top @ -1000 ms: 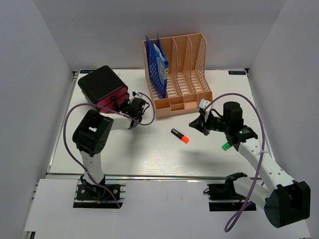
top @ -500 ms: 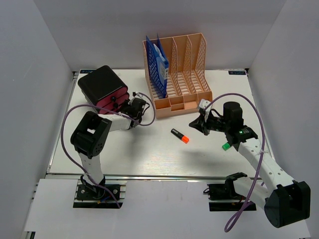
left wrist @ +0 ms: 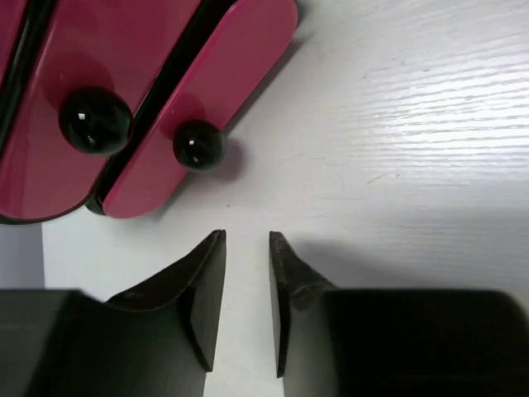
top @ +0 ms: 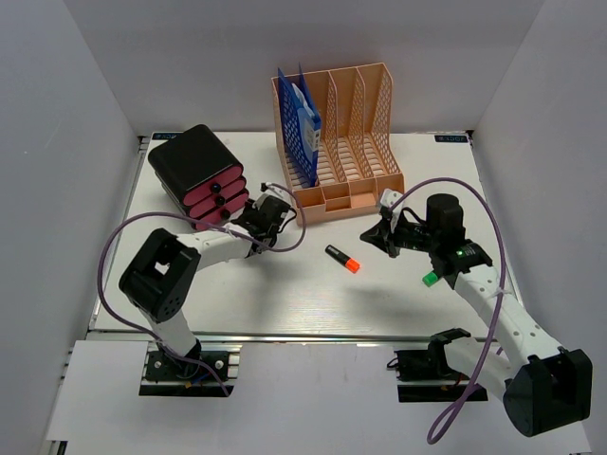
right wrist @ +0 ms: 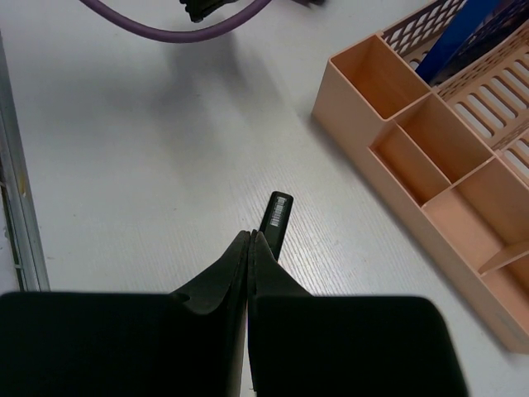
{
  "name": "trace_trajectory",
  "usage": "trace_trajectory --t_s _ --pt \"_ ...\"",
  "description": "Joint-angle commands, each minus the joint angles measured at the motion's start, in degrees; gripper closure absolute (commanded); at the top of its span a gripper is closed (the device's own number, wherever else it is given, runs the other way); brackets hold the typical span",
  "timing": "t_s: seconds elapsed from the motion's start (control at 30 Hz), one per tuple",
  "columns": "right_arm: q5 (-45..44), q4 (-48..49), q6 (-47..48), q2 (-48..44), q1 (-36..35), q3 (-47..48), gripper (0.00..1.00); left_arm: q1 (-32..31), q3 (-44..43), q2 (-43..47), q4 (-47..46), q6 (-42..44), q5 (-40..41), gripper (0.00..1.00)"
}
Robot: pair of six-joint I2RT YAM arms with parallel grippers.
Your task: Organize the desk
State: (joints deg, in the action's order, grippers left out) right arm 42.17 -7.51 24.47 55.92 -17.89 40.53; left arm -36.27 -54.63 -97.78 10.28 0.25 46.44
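The white desk [top: 285, 299] holds a black marker with an orange cap [top: 342, 259] near its middle. My right gripper [top: 373, 237] is shut and empty just right of the marker; in the right wrist view the gripper [right wrist: 250, 236] has the marker's black end [right wrist: 278, 213] showing just beyond its tips. My left gripper [top: 269, 214] is slightly open and empty, just right of a black drawer unit with pink drawers [top: 196, 172]. In the left wrist view the gripper [left wrist: 245, 240] stands a little short of the pink drawer fronts [left wrist: 207, 74] and their black knobs [left wrist: 197, 144].
A peach mesh file rack [top: 346, 142] stands at the back centre with a blue folder [top: 303, 121] in its left slot; its front trays [right wrist: 430, 157] show in the right wrist view. Purple cables [top: 285, 237] loop by each arm. A metal rail [top: 285, 334] runs along the near edge.
My left gripper has drawn back a little to the right, away from the drawer unit, and its arm's elbow has swung down and left. The right arm and the marker have not moved.
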Motion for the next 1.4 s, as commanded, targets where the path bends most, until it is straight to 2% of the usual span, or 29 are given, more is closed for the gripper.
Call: trace_trajectory --t_s 0.0,0.17,0.47,0.53,0.97,1.13,1.27,1.37 --pt "0.45 0.56 0.58 -1.34 0.49 -0.10 1.00 0.59 0.58 0.05 0.71 -1.31 3.04 0.59" --pt "0.45 0.48 0.58 -1.60 0.75 -0.28 1.00 1.20 -0.12 -6.62 -4.64 3.61 9.98 0.48" --pt "0.37 0.48 1.02 -1.17 0.93 -0.28 1.00 2.35 -5.22 -11.91 -9.66 8.80 12.28 0.45" --pt "0.37 0.39 1.11 -0.99 1.01 -0.37 1.00 2.87 -5.40 -12.17 -11.85 10.81 13.41 0.39" --pt "0.10 0.30 1.37 -0.02 0.84 -0.28 1.00 6.48 -5.93 -14.37 -14.15 12.93 12.45 0.39" --pt "0.10 0.30 1.37 0.24 0.93 -0.28 1.00 7.00 -6.19 -14.72 -14.24 13.02 12.01 0.46" --pt "0.19 0.39 1.37 0.15 1.01 -0.28 1.00 7.00 -6.80 -15.08 -13.98 13.02 11.84 0.60" --pt "0.01 0.21 1.46 0.07 0.84 -0.28 1.00 7.00 -6.98 -14.72 -13.54 12.49 11.05 0.80"
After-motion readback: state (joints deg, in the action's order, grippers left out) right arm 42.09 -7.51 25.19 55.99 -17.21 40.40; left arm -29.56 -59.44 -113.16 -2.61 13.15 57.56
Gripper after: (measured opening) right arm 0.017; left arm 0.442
